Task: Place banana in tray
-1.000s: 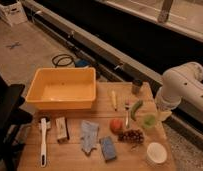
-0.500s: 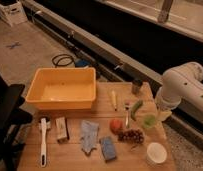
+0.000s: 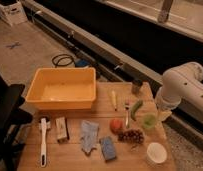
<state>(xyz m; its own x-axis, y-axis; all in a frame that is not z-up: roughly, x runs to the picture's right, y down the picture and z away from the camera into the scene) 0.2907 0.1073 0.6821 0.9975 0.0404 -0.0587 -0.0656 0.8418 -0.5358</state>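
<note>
The banana (image 3: pixel 114 99) is small, slim and pale yellow. It lies on the wooden table (image 3: pixel 102 115), just right of the tray. The tray (image 3: pixel 62 87), a large yellow-orange tub, stands at the table's back left and looks empty. My white arm (image 3: pixel 181 89) hangs over the table's right edge. The gripper (image 3: pixel 161 114) is at the arm's lower end, right of the banana and apart from it, close to a green cup (image 3: pixel 149 121).
On the table are a green curved vegetable (image 3: pixel 136 109), a utensil (image 3: pixel 127 112), a reddish fruit (image 3: pixel 115 125), grapes (image 3: pixel 131 136), a white cup (image 3: pixel 156 152), a grey cloth (image 3: pixel 88 135), a blue sponge (image 3: pixel 108 148), a small box (image 3: pixel 61 129), a white-handled brush (image 3: pixel 43 140) and a dark can (image 3: pixel 137 87).
</note>
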